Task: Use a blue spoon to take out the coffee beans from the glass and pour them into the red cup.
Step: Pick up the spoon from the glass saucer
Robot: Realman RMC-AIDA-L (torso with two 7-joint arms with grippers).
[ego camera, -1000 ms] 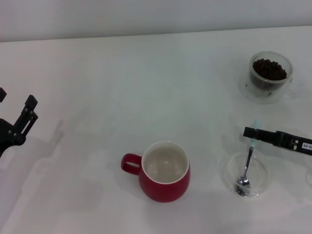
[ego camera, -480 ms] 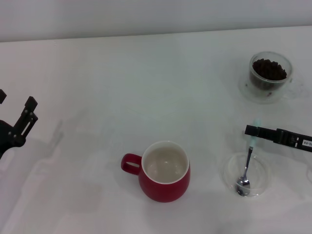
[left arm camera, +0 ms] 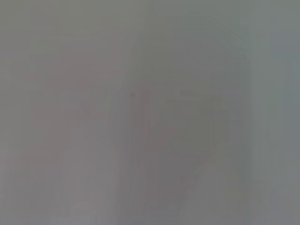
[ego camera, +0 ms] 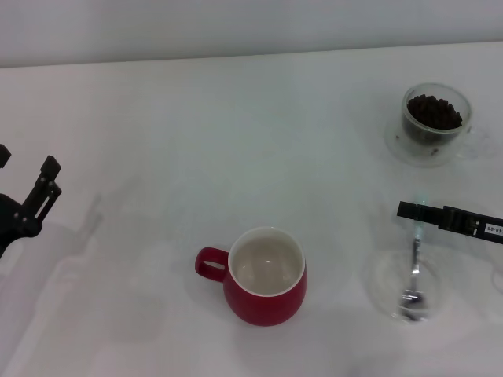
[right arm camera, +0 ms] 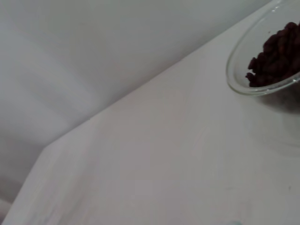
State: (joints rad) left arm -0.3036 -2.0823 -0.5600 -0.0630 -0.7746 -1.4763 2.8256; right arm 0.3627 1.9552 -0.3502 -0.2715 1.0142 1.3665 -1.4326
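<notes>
The right gripper (ego camera: 416,210) is closing on the blue spoon (ego camera: 414,263) at its handle tip, bowl resting on the clear dish (ego camera: 385,279), ready for the glass (ego camera: 435,118); the left gripper (ego camera: 31,192) waits open.

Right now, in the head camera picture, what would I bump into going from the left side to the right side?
Left gripper → red cup → blue spoon, with the right gripper at its handle. The glass of coffee beans sits farther back, overlapping those in the order.

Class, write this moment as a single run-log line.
right gripper: on blue spoon handle, bowl on clear dish | left gripper: parked left | coffee beans: in glass | red cup: empty
</notes>
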